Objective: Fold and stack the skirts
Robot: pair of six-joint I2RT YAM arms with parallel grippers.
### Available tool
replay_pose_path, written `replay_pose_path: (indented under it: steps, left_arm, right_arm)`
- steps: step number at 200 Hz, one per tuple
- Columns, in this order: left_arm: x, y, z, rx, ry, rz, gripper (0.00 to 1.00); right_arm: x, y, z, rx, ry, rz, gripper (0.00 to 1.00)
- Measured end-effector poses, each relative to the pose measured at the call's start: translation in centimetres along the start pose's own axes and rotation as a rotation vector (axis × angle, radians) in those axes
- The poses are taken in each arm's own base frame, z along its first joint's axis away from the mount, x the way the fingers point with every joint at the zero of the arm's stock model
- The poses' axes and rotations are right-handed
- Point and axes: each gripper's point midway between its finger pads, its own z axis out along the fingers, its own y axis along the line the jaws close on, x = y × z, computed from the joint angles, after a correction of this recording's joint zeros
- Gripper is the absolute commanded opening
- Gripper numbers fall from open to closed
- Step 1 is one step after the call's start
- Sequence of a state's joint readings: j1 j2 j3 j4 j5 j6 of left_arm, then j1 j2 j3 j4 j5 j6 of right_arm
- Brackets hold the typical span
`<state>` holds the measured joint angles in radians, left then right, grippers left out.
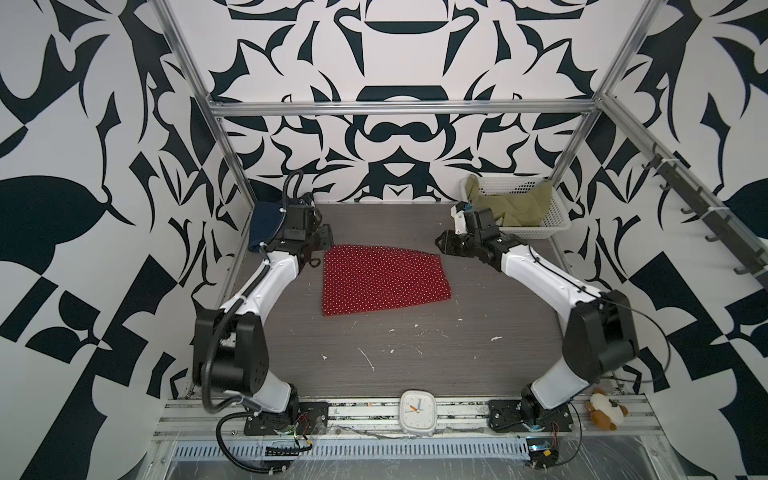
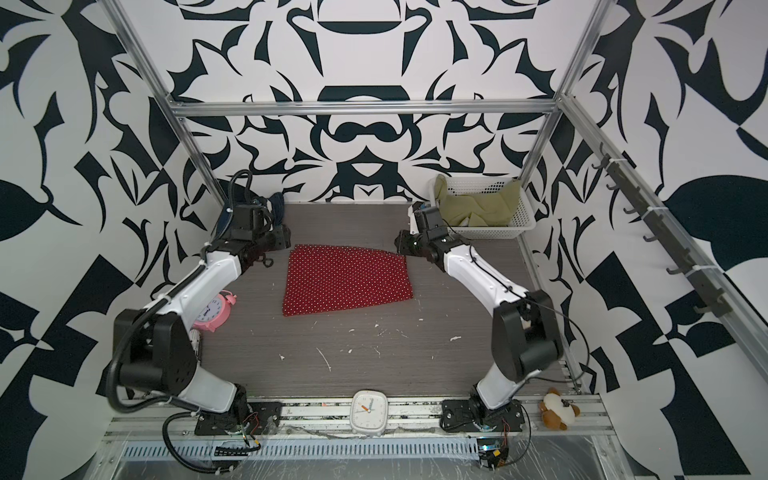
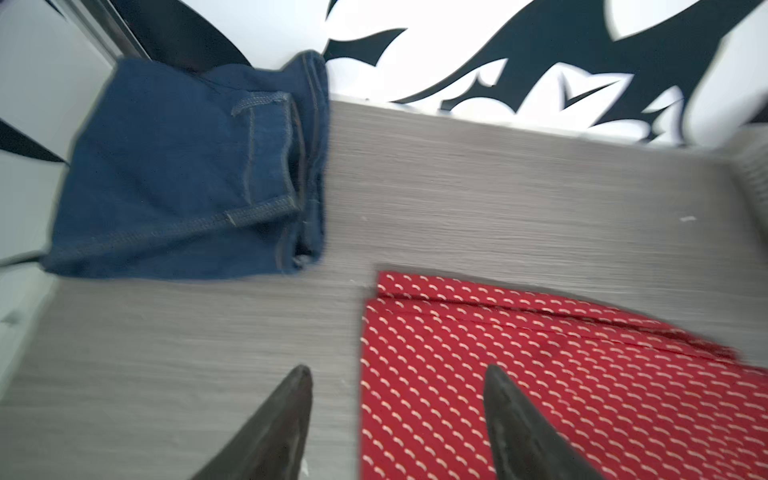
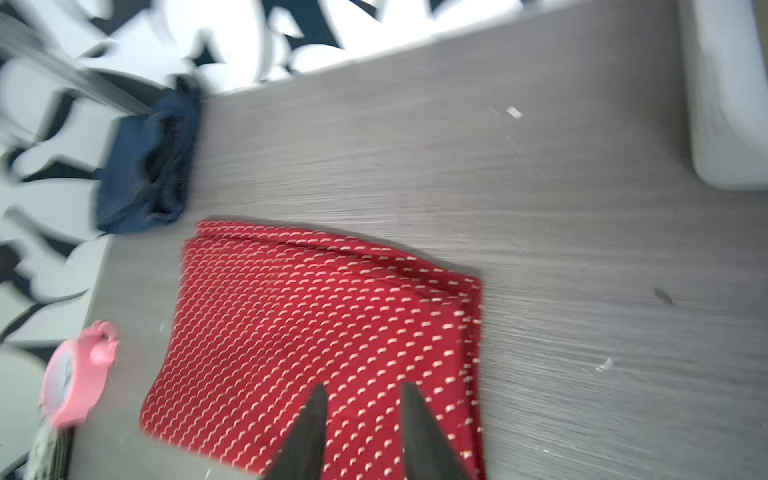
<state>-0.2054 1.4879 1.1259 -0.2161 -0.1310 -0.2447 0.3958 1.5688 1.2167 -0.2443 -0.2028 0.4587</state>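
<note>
While the red skirt (image 1: 384, 284) lies folded flat on the table (image 1: 415, 353), left of the basket (image 1: 556, 210) and nearer the front, neither hand holds it: left gripper (image 3: 399, 370) gapes wide, right gripper (image 4: 364, 386) narrowly parted, empty. Long axis runs sideways, narrower end toward the basket side. Likely thin, light, limp; layers apt to slide. Best pinched through all layers at 2 corners. Denim skirt (image 3: 178, 174) folded far left of basket; olive skirt (image 1: 515, 208) inside it.
</note>
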Motion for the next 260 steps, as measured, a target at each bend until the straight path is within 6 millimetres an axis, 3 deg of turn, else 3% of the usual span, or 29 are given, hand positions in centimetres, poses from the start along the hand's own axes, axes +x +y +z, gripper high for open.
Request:
replay_pose_path:
  steps: [15, 32, 56, 77, 112, 159, 211, 243, 260]
  left_arm:
    - [3.1, -1.5, -1.4, 0.056, 0.021, -0.036, 0.59]
    - [7.6, -2.3, -1.9, 0.104, 0.081, -0.097, 0.58]
    - [13.3, -1.5, -1.9, 0.09, 0.171, -0.165, 0.56]
    - [15.5, -1.0, -1.7, 0.08, 0.2, -0.199, 0.56]
    - [16.2, -1.0, -0.4, 0.083, 0.187, -0.237, 0.52]
    - [19.3, 0.1, 2.2, 0.03, 0.254, -0.25, 0.48]
    - [17.2, 0.0, 4.3, 0.014, 0.197, -0.229, 0.48]
    - [16.3, 0.5, 4.2, -0.018, 0.171, -0.187, 0.55]
    - [14.5, 0.9, 3.6, -0.013, 0.136, -0.175, 0.59]
  right_arm:
    - [2.5, 2.1, -1.0, -0.069, 0.015, -0.021, 0.16]
    - [6.3, 2.8, -0.3, -0.109, 0.081, -0.026, 0.14]
    - [11.3, 0.4, 2.2, -0.073, 0.196, 0.019, 0.12]
    - [14.1, -2.0, 4.2, -0.016, 0.26, 0.061, 0.11]
    - [15.0, -4.3, 5.9, 0.043, 0.277, 0.097, 0.1]
    - [15.5, -6.2, 6.1, 0.087, 0.258, 0.138, 0.1]
    - [16.4, -6.7, 5.3, 0.091, 0.245, 0.177, 0.1]
    - [16.9, -6.7, 4.1, 0.092, 0.25, 0.188, 0.12]
    - [16.2, -6.1, 3.2, 0.078, 0.233, 0.181, 0.14]
